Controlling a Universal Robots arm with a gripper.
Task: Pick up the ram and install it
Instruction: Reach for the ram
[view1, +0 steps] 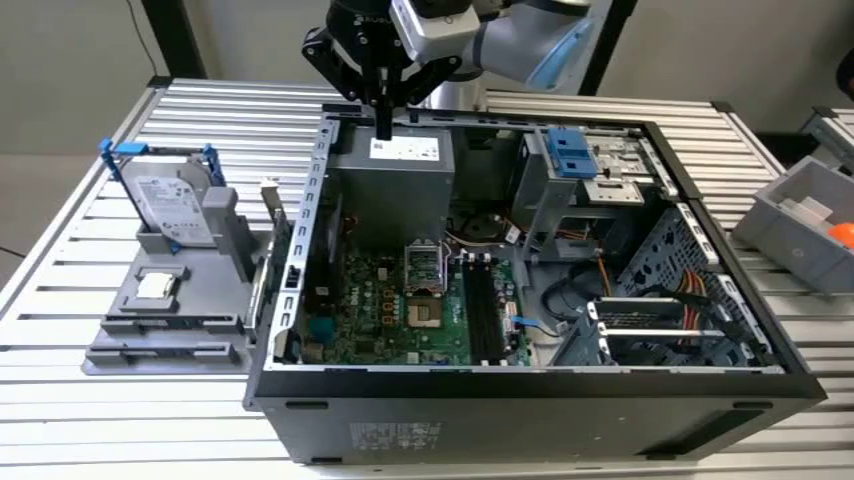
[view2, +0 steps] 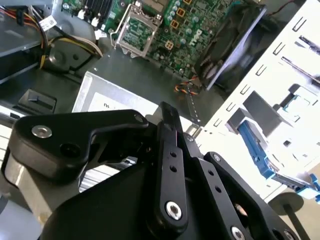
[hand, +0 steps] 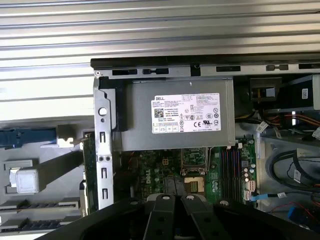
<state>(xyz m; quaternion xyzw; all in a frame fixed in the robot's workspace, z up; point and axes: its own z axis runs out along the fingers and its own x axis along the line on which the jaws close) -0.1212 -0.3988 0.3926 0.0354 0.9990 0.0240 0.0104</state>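
Note:
The ram (view1: 275, 228) appears as a thin dark green stick standing on edge in the grey fixture, just outside the case wall on the exterior view's left. In the first wrist view the ram (hand: 88, 165) is a narrow green strip beside that wall. My gripper (view1: 384, 128) hangs above the back of the open computer case, over the silver power supply (view1: 394, 175), well apart from the ram. Its black fingers (view2: 167, 145) are pressed together with nothing between them. The long black memory slots (view1: 478, 315) on the green motherboard stand unfilled.
A silver hard drive (view1: 174, 200) in a blue bracket stands on the grey fixture (view1: 167, 320) at the exterior view's left. The case (view1: 534, 385) holds a drive cage with a blue latch (view1: 571, 152) and loose cables. A grey bin (view1: 801, 230) sits at the right edge.

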